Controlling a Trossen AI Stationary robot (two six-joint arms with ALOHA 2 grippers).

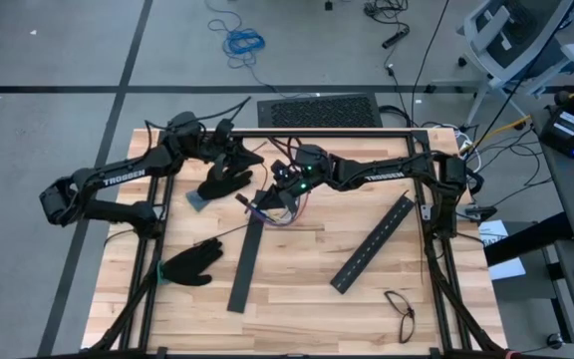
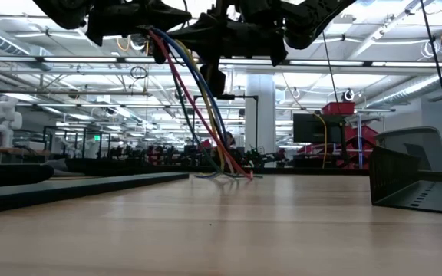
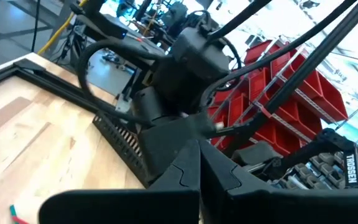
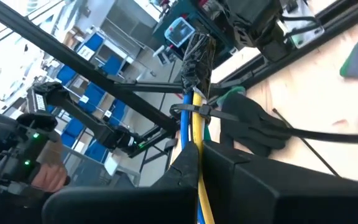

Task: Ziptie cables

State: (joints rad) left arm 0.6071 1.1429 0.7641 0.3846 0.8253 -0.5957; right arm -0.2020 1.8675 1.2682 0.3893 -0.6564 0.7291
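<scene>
We have the cables (image 4: 192, 134) lifted, with their lower ends still touching the desk (image 1: 297, 289), and both arms meet over its far half, around twelve o'clock from the desk's centre. The right end effector (image 4: 197, 158) is clamped shut on the cables; in its wrist view the blue and yellow wires run straight up between its fingers. We judge it holds them taut like this so the bundle stays gathered and mostly off the wood while it is bound. From table height the wires hang in a fan, red, blue and yellow-green, with their free ends (image 2: 225, 172) brushing the desk.

A ziptie (image 4: 197, 111) is already looped around the bundle just above the right fingers, and its long dark tail (image 4: 328, 134) trails away across the desk. That placement, close to the grip, looks chosen so the wires cannot spread where the strap bites. The left end effector (image 3: 197, 168) is closed as well; its wrist view shows the fingers pressed together, but we cannot tell whether anything thin sits between them. It sits at about twelve o'clock from the right one, facing it.

A black glove and two slotted bars (image 1: 372, 242) lie nearer us at six o'clock, well apart from the work.
</scene>
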